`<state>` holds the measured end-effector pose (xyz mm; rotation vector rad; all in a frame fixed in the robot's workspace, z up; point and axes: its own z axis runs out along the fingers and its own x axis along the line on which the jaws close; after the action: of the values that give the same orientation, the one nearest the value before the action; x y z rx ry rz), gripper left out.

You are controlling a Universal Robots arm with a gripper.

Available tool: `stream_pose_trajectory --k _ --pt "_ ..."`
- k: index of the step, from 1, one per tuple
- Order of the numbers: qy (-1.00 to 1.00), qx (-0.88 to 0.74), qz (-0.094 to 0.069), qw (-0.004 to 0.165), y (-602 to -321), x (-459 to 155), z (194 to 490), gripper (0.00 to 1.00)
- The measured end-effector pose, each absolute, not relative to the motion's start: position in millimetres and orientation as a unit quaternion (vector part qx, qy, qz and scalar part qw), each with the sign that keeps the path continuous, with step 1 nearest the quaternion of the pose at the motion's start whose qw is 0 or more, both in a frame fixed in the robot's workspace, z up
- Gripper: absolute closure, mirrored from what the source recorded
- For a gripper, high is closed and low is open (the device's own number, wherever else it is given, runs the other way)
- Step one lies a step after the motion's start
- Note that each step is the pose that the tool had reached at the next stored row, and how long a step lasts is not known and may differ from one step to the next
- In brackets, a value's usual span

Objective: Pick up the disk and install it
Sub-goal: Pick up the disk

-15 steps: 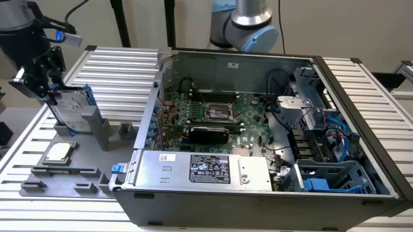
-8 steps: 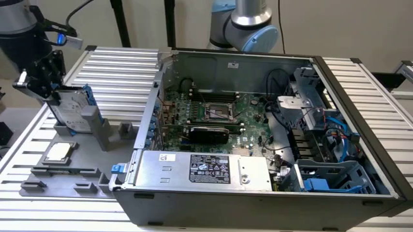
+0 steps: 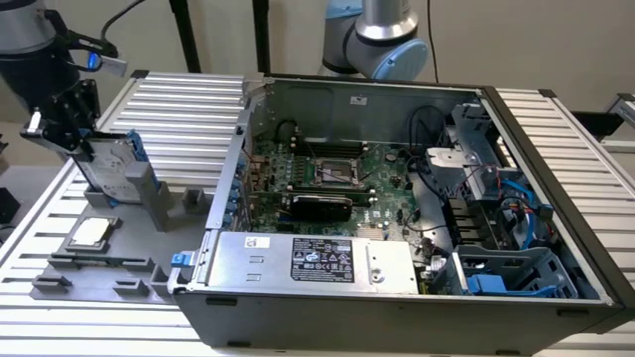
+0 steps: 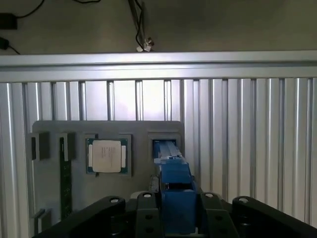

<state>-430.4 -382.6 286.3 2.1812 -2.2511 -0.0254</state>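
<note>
The disk [image 3: 111,169] stands on edge in an upright holder of the grey fixture [image 3: 149,245] at the exterior view's left, its silver face and blue rails showing. My gripper [image 3: 83,151] sits on the disk's upper edge. In the wrist view the disk's blue rail [image 4: 176,196] runs between my black fingers [image 4: 146,215], which press against both its sides. The disk's far end sits in the fixture's slot.
The open computer case [image 3: 555,186] takes up the middle and right, with a motherboard [image 3: 332,175], a silver power supply [image 3: 317,260] and a blue-tabbed drive cage [image 3: 511,271]. A square silver chip [image 3: 89,232] [image 4: 106,156] and a memory stick [image 4: 65,178] lie in the fixture.
</note>
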Motion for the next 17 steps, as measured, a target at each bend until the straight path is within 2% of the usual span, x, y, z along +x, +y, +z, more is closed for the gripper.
stream_pose_trajectory --k 17 --pt "-0.72 0.694 -0.008 0.003 -389.1 -430.4 286.2 1.0"
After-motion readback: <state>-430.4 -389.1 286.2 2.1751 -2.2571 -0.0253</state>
